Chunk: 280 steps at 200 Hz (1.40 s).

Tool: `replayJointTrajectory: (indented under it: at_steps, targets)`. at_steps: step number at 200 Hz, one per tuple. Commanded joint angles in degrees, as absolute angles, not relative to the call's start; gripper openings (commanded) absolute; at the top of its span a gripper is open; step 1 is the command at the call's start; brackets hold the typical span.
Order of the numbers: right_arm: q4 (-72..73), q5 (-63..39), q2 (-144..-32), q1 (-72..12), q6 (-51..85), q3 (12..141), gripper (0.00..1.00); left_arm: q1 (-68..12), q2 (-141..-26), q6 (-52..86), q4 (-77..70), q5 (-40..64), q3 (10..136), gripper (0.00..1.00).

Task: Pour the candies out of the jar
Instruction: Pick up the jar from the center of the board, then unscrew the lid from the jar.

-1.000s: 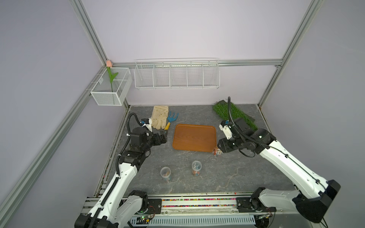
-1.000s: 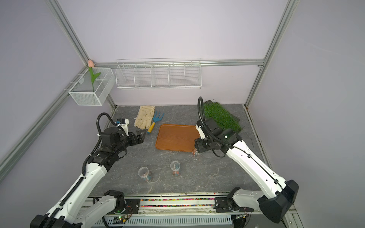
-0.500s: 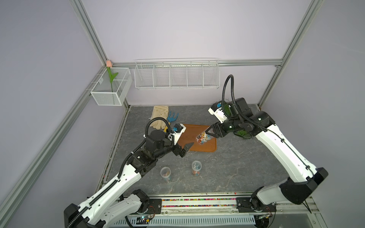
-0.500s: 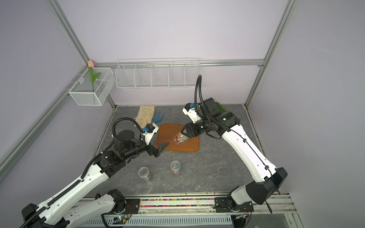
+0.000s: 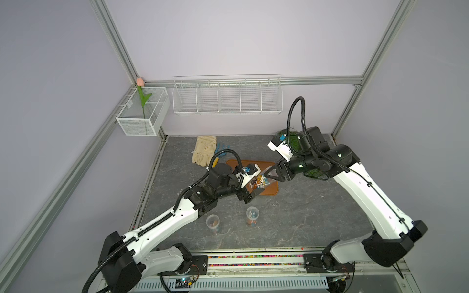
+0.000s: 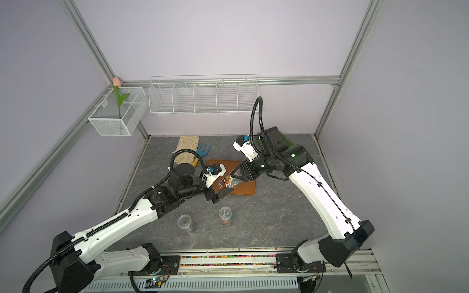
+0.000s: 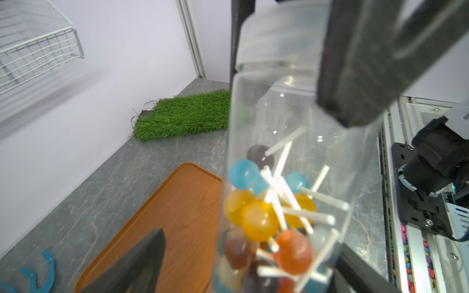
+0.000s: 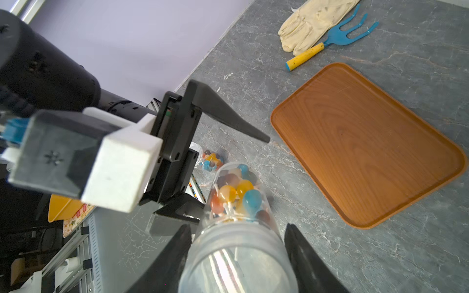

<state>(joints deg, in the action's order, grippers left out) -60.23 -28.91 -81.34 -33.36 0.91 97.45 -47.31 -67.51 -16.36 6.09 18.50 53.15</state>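
A clear jar (image 5: 258,182) (image 6: 228,183) with a clear screw lid hangs tilted in the air above the orange tray (image 5: 269,190). My right gripper (image 8: 238,228) (image 5: 265,177) is shut on the lid end of the jar (image 8: 238,258). The candies (image 7: 258,220) (image 8: 236,195), blue, orange and dark lollipops on white sticks, are heaped at the jar's base. My left gripper (image 7: 248,246) (image 5: 256,186) stands open around that base. One of its fingers (image 7: 152,253) is still apart from the glass and the other lies against it.
Two small clear cups (image 5: 212,223) (image 5: 252,215) holding candies stand on the table in front of the tray. A cream glove (image 5: 204,149) and a blue hand rake (image 8: 342,33) lie at the back left, a grass mat (image 7: 182,116) at the back right. Wire baskets hang on the walls.
My right arm lifted the jar from the table beside the tray and carried it over the tray. My left arm swung in to the jar's base and its jaws have narrowed.
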Motion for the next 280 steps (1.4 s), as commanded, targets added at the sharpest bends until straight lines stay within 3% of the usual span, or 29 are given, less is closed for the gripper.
replayJointTrajectory:
  at_steps: [1, 83, 95, 112, 130, 199, 280]
  targets:
    - [-61.0, -34.8, -79.4, -33.2, -0.2, 96.8, 0.38, -47.5, -67.8, -17.3, 3.3, 20.9, 54.7, 0.82]
    - [-59.8, -37.5, -79.2, -33.2, 0.4, 95.8, 0.39, -48.3, -68.8, -14.9, 0.2, 24.5, 54.3, 0.43]
    - [-59.2, -37.2, -78.9, -33.2, 1.1, 95.3, 0.52, -48.6, -68.9, -14.2, -0.5, 24.5, 54.0, 0.41]
    - [-57.7, -36.1, -77.6, -33.2, 2.2, 94.4, 0.86, -49.0, -68.6, -12.4, -2.9, 23.3, 52.6, 0.41]
    - [-53.3, -34.1, -75.0, -32.9, 5.6, 92.6, 0.96, -49.0, -67.7, -10.3, -7.0, 21.3, 50.0, 0.41]
    - [-37.4, -22.9, -63.6, -31.7, 18.6, 82.4, 1.00, -49.7, -65.6, -4.8, -14.4, 14.7, 44.1, 0.41]
    - [-35.5, -22.4, -62.1, -31.8, 20.9, 78.2, 0.98, -50.3, -65.1, -3.8, -15.7, 11.8, 42.7, 0.41]
